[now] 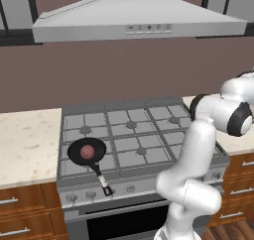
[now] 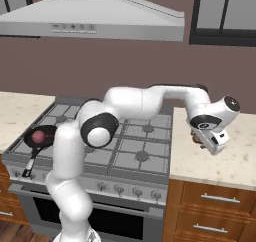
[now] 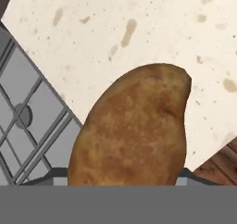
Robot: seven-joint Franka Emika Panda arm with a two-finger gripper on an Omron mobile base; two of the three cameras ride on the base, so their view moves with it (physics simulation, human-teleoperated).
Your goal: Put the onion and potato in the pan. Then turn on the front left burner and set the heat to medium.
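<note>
Your pincer (image 2: 200, 139) is clamped on the potato (image 3: 132, 130) at right of frame; carry it level to the pan (image 1: 87, 152) lower left, beside the onion (image 1: 87, 151).

A large orange-brown oval potato (image 3: 134, 130) fills the lower centre of the frame. Behind it spreads a speckled cream stone counter (image 3: 139, 28); a grey grid stove grate (image 3: 28, 126) occupies the left edge.
</note>
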